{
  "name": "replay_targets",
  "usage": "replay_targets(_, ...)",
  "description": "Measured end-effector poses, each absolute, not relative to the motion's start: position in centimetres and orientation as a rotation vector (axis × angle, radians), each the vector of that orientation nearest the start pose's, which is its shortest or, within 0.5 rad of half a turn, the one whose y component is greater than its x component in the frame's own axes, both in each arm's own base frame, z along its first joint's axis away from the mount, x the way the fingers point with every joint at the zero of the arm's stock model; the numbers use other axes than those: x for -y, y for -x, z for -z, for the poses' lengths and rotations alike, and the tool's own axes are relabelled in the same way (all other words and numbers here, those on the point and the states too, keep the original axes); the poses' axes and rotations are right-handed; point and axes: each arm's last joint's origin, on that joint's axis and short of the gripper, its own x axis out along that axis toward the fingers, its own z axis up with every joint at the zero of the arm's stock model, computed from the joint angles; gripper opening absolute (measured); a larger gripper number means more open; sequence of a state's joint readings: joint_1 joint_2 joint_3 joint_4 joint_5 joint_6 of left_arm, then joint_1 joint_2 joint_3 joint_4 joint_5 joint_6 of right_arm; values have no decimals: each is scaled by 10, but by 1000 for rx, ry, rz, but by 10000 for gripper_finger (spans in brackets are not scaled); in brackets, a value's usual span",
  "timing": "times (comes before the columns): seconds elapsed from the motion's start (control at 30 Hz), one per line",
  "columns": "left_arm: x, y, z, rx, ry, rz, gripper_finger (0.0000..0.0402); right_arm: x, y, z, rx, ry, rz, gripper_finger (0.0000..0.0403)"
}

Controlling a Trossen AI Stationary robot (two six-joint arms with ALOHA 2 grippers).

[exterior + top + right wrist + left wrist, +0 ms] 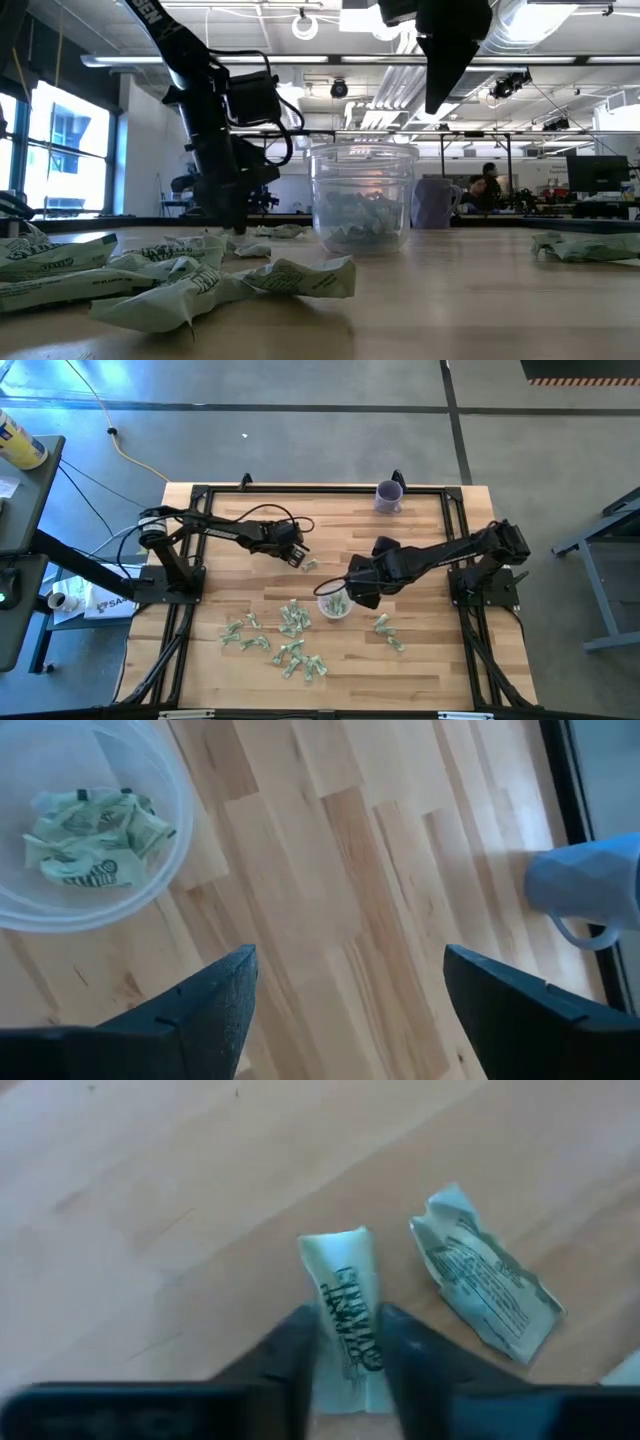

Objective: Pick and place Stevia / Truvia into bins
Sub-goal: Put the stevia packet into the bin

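Note:
Many pale green and white sachets [275, 640] lie scattered on the near half of the wooden table. The clear cup [335, 604] stands upright among them with several sachets [90, 840] inside. My left gripper [350, 1355] is down at the table, left of the cup and a little farther back, shut on one sachet [345, 1295]. Another crumpled sachet [485, 1285] lies beside it. My right gripper [345, 990] hangs open above the table just beyond the cup's rim, holding nothing. In the low view it [445, 60] is well above the cup [362, 200]. My left gripper pinches one sachet between its two fingers [295, 1350], which lie along the sachet's long sides. The sachet's free end [335, 1250] sticks out past the fingertips. The fingers come from above, slanting down, with their tips low at the table top [235, 220]. Whether the sachet is lifted clear, I cannot tell.
A purple opaque cup [388, 495] stands at the far edge of the table, also seen in the right wrist view [590, 890]. Three more sachets [388, 632] lie right of the clear cup. Black frame rails [200, 490] run around the table.

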State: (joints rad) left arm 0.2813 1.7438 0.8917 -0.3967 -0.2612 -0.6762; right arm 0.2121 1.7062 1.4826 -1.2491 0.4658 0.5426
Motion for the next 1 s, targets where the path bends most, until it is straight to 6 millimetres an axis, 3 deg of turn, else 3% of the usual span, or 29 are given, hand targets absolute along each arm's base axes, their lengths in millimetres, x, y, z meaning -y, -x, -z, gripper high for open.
replay_targets(0.13,-90,-284,-134,-1097,521,-845,30,-57,-309,-281,-1240,56,586,307)
replay_targets(0.27,-86,-271,-148,-1189,517,-849,32,-57,-297,-296,-1158,70,654,307)
replay_targets(0.4,-71,-279,-197,-1054,551,-708,32,-55,-277,-314,-1102,64,736,307)
replay_targets(0.6,-8,-304,-269,-582,483,-164,20,-56,-253,-330,-1072,12,788,307)
replay_targets(0.7,14,-316,-265,-529,461,-83,24,-59,-251,-331,-1072,-2,782,307)
replay_targets(0.87,40,-344,-231,-589,441,-12,23,-68,-252,-328,-1083,-2,750,307)
replay_targets(1.0,56,-365,-214,-660,417,1,53,-80,-249,-325,-1112,-21,703,307)
